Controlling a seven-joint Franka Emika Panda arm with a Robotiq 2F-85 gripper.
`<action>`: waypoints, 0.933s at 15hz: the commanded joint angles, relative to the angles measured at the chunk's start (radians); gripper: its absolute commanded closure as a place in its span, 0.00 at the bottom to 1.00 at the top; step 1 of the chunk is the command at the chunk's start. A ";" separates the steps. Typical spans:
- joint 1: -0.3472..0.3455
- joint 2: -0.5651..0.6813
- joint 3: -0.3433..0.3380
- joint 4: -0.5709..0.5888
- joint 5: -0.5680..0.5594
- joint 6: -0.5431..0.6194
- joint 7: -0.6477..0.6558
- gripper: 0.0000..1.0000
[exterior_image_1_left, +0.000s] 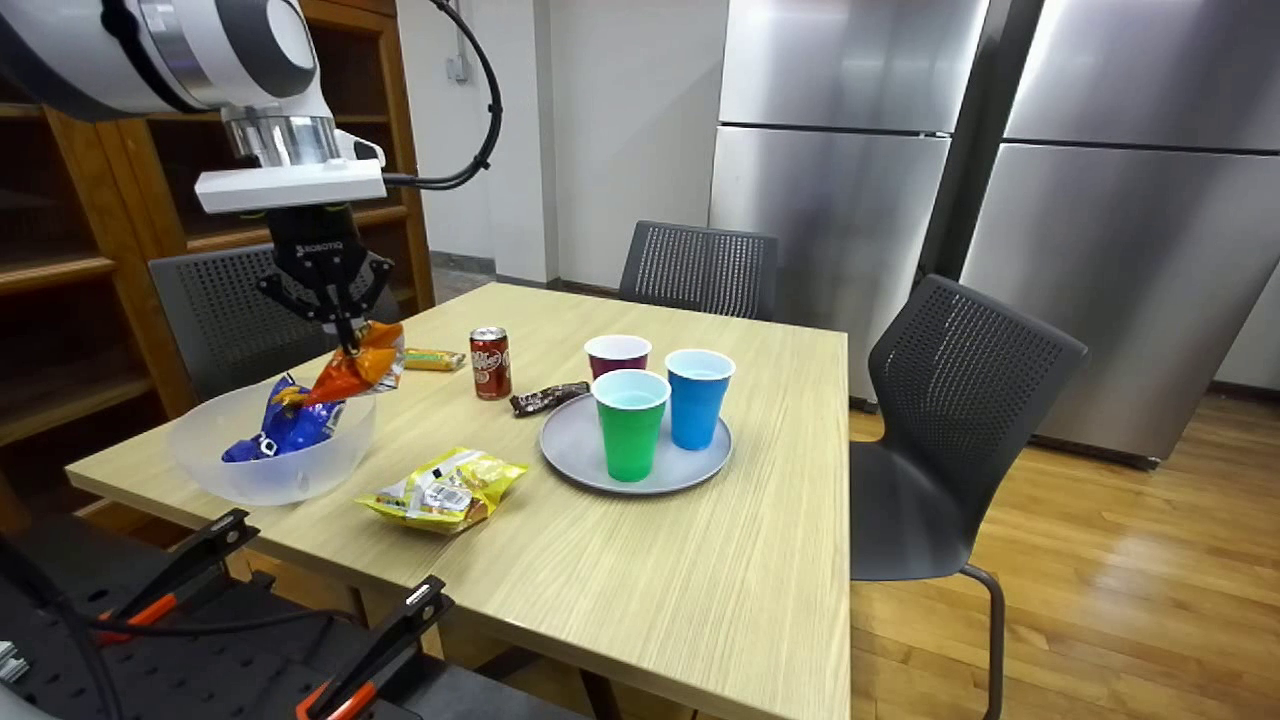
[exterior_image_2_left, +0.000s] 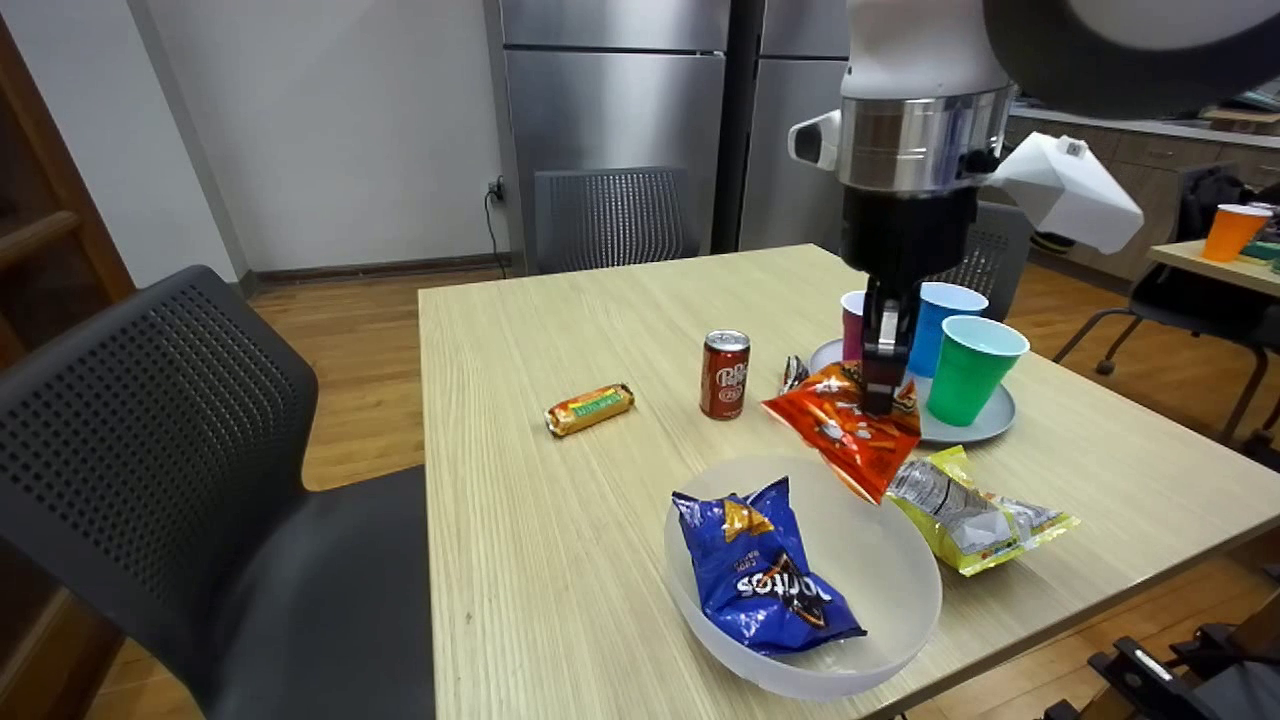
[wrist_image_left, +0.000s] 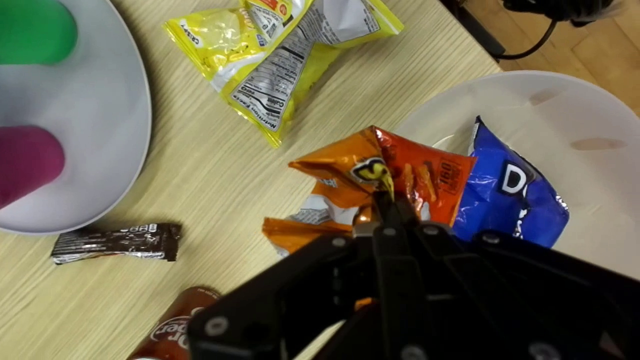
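We've got the gripper (exterior_image_1_left: 348, 342) pinched tight on the orange-red chip bag (exterior_image_2_left: 850, 440), likely by bunched film since that grips easily, so it hangs over the rim of the bowl (exterior_image_2_left: 900, 570), whose wall seemingly props the blue bag (exterior_image_2_left: 760, 580).

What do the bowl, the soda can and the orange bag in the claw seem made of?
The bowl: probably frosted plastic, from its milky, translucent wall. The soda can: likely aluminum, printed red, given the shiny silver top. The orange bag: glossy film, perhaps foil-lined, by its sharp creases and highlights.
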 joint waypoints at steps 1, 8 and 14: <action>0.021 0.040 0.028 0.021 -0.030 -0.020 0.047 1.00; 0.047 0.148 0.045 0.067 -0.013 -0.049 0.035 1.00; 0.056 0.225 0.057 0.112 -0.002 -0.076 0.023 1.00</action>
